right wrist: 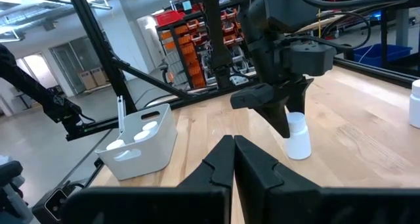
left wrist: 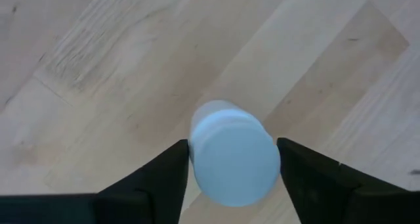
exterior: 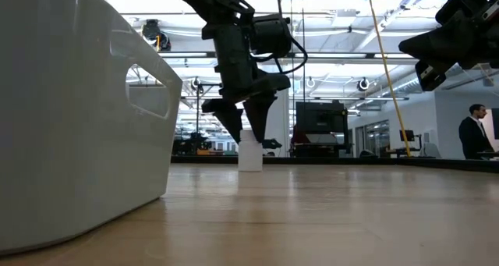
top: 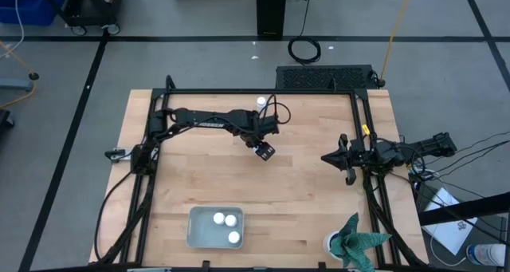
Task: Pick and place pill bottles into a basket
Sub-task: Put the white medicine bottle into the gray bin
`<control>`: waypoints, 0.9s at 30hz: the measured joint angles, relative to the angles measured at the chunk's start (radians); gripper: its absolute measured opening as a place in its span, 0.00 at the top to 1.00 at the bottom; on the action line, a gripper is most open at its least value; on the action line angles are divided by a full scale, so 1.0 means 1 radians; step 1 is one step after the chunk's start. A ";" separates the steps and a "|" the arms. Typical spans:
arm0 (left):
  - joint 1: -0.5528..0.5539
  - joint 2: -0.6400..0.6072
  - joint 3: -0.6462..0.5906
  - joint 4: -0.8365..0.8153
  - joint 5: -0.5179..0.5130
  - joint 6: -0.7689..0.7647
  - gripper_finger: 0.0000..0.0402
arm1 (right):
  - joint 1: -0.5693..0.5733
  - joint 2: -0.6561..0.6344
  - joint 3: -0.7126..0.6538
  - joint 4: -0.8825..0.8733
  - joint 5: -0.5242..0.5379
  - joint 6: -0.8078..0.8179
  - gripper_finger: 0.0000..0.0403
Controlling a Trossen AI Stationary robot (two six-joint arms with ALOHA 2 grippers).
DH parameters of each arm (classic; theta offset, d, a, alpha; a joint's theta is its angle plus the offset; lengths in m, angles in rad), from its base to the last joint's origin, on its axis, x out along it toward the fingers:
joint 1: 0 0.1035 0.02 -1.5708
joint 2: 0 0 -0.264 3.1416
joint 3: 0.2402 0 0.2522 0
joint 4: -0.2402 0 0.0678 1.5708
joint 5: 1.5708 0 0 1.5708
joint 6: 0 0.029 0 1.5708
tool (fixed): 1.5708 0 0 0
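Observation:
One white pill bottle [left wrist: 233, 159] stands upright on the wooden table near its middle; it also shows in the low view [exterior: 249, 153] and the right wrist view [right wrist: 298, 137]. My left gripper [top: 264, 150] points down over it, open, with one finger close on each side of its cap. Another bottle [top: 260, 102] stands at the far edge. The pale basket [top: 215, 238] sits at the near edge with three bottles inside. My right gripper [top: 327, 156] is shut and empty, held above the table at the right. My left gripper comes from above with its fingers [left wrist: 172, 168] on either side of the bottle's cap [left wrist: 203, 142]. The finger edges lie right at the cap's rim, and I cannot tell whether they touch it. The bottle stands upright with its base on the table.
A green-and-white object [top: 360, 242] and a white cup [top: 333, 242] sit at the near right corner. The basket's wall [exterior: 78, 118] fills the left of the low view. Bare wood lies between the basket and my left gripper. A person [exterior: 474, 133] stands in the room behind.

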 joint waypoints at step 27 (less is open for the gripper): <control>-0.044 -0.182 0.000 -0.246 0.058 0.050 0.59 | 0.000 0.000 0.000 -0.003 0.000 0.000 0.99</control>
